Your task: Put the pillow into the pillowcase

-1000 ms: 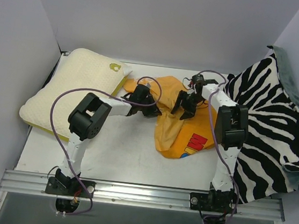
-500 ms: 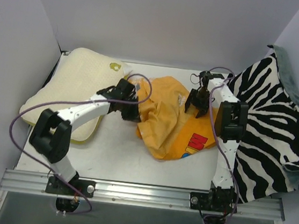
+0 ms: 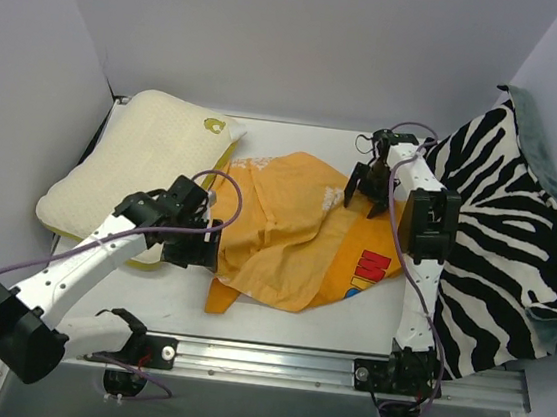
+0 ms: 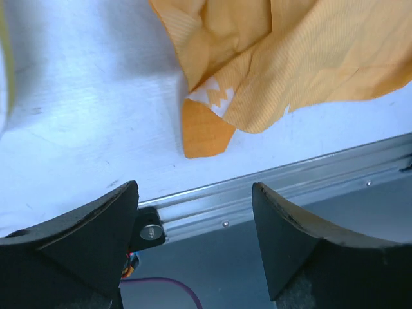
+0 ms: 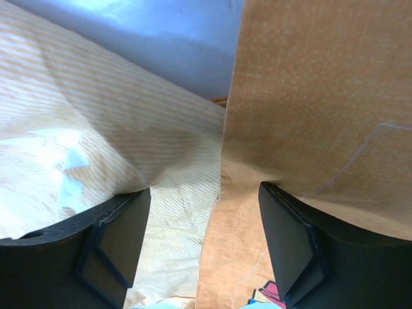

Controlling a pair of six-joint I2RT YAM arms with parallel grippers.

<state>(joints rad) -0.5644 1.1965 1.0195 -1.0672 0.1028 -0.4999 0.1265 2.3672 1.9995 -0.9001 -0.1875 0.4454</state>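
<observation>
On the table (image 3: 276, 321), mid-way, the orange Mickey pillowcase (image 3: 295, 236) lies crumpled, the cream pillow (image 3: 127, 166) just beside it, left rear. The left gripper (image 3: 196, 250) is spread and empty at its near-left edge; the right gripper (image 3: 366, 200) is spread over its far edge.

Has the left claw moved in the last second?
Yes. The left claw has drawn back alongside the pillow toward the front rail, and is now open and empty.
</observation>
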